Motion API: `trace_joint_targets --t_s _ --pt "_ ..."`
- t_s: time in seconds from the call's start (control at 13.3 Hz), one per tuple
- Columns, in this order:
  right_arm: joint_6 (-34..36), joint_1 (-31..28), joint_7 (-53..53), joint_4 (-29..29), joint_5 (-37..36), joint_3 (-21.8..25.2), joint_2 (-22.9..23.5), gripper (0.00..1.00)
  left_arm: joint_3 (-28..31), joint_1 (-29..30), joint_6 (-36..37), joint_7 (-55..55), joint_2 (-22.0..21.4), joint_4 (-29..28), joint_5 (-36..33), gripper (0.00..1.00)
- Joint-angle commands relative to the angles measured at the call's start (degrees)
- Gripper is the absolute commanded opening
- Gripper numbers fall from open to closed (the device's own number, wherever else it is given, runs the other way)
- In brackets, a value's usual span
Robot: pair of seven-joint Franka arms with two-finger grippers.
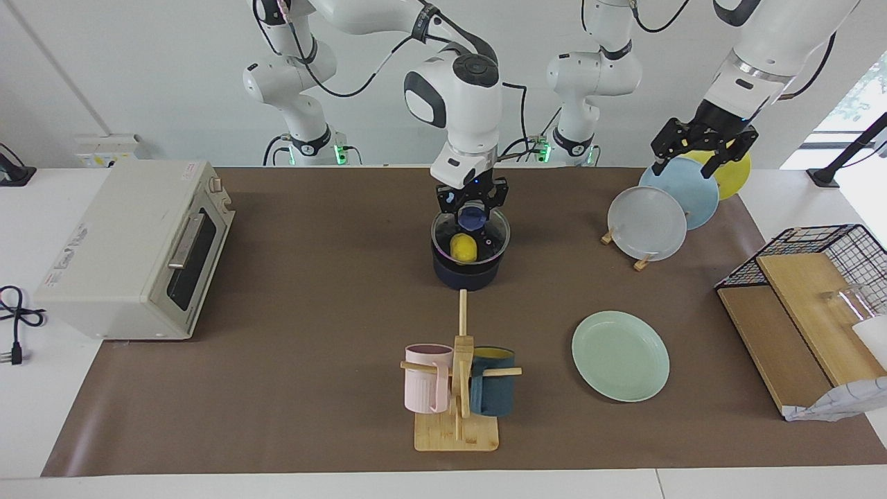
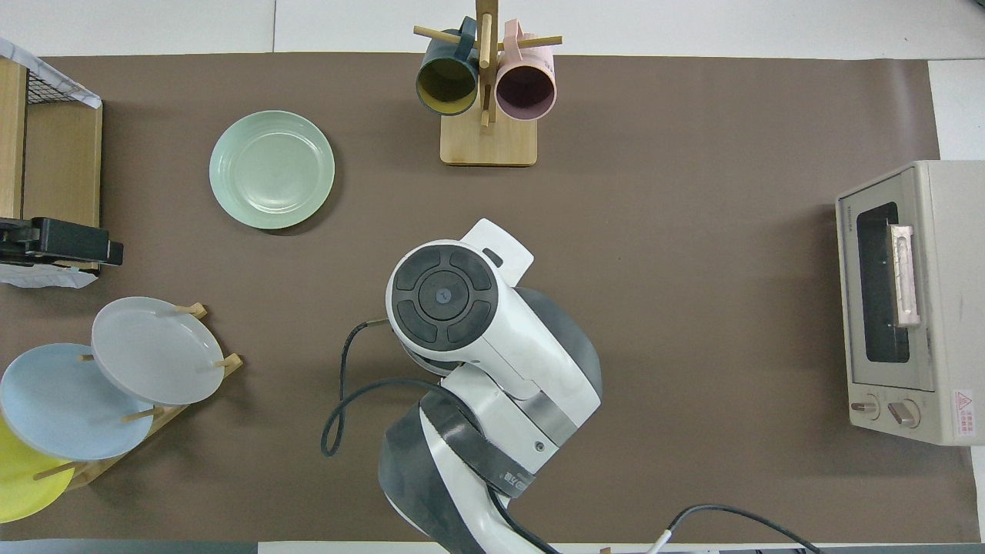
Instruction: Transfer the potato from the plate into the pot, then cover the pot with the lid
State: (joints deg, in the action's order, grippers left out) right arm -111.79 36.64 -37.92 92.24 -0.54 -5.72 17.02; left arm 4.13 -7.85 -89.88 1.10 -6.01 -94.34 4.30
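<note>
The yellow potato [image 1: 462, 247] lies inside the dark blue pot [image 1: 470, 272] at the middle of the table. My right gripper [image 1: 472, 202] is shut on the blue knob of the clear glass lid [image 1: 485, 235], which is over the pot and the potato. I cannot tell whether the lid rests on the rim. My left gripper [image 1: 701, 156] is open and empty, raised over the upright plates. The mint-green plate [image 1: 620, 355] lies bare, farther from the robots than the pot; it also shows in the overhead view [image 2: 272, 169]. There the right arm [image 2: 462, 308] hides the pot and lid.
A wooden mug rack [image 1: 457, 416] with a pink and a teal mug stands farther from the robots than the pot. A toaster oven [image 1: 132, 249] is at the right arm's end. Upright plates [image 1: 648, 222] and a wire basket with boards [image 1: 818, 277] are at the left arm's end.
</note>
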Motion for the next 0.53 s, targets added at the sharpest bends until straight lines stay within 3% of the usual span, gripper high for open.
trace_joint_targets --t_s 0.0,0.45 --pt "-5.3 0.4 -3.0 4.3 0.3 0.0 -1.1 0.0 -0.9 0.6 2.0 0.8 -0.4 -0.4 -1.6 1.0" --pt "-7.1 1.2 -3.3 7.7 -2.4 0.0 -1.2 0.0 -1.6 1.9 5.0 0.9 3.0 5.6 -4.7 1.0"
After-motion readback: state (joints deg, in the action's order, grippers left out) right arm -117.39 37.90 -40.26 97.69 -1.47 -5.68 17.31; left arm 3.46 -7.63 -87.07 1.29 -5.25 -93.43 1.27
